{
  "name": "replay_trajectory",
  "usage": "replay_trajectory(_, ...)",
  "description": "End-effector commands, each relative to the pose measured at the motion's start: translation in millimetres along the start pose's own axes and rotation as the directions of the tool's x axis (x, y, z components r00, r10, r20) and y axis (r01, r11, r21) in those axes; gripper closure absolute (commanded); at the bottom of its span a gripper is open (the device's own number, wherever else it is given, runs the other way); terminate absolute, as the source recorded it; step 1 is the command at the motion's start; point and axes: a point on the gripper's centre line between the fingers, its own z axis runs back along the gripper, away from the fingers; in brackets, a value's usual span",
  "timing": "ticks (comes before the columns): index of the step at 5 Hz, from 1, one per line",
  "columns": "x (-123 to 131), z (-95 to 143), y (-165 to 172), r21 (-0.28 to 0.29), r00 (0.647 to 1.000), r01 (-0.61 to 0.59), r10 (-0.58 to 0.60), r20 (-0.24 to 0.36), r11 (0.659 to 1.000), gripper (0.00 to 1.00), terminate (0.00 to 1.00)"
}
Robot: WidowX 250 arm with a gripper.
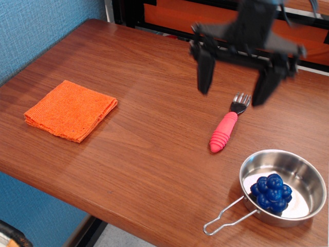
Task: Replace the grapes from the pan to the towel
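Black 2-fingered gripper (234, 93): jaws spread wide, holding nothing, hanging above the brown wooden table (149, 149) over a pink-handled fork (226, 126). Glossy dark-blue cluster of grapes (271, 193): lying inside the round shiny steel pan (303, 177) at the near right corner. Folded bright orange towel (70, 109): flat at far left, well apart from the pan.

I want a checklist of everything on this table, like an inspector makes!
Surface: wooden table, brown.
Job's things: blue grapes sit inside the steel pan; orange towel lies folded at the left, bare.
Clutter: fork with a pink handle, beside the pan.
End effector: open, empty, hanging above the fork.
Cables: dark one by the arm, at top right.
Surroundings: blue wall at left.
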Motion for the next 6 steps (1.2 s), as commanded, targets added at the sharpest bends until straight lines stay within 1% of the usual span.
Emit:
replay_trajectory(1,-26.0,-24.4,-35.7,-0.058,0.979,0.202,-0.2,0.038,0.978,0.0,0.0)
replay_trajectory(2,-32.5,-35.4,-50.5,-0.094,0.965,0.26,-0.255,0.058,0.961,0.0,0.0)
replay_trajectory(3,-31.4,-43.5,-70.2,-0.094,0.947,0.32,-0.316,0.052,0.943,0.0,0.0)
replay_trajectory(4,-28.4,-59.9,-80.0,-0.11,0.936,0.351,-0.35,0.026,0.93,0.0,0.0)
replay_trajectory(5,-25.0,-69.9,-85.0,-0.118,0.93,0.368,-0.368,0.022,0.923,0.0,0.0)
replay_trajectory(6,-22.2,-73.1,-83.8,-0.125,0.924,0.382,-0.382,0.026,0.916,0.0,0.0)
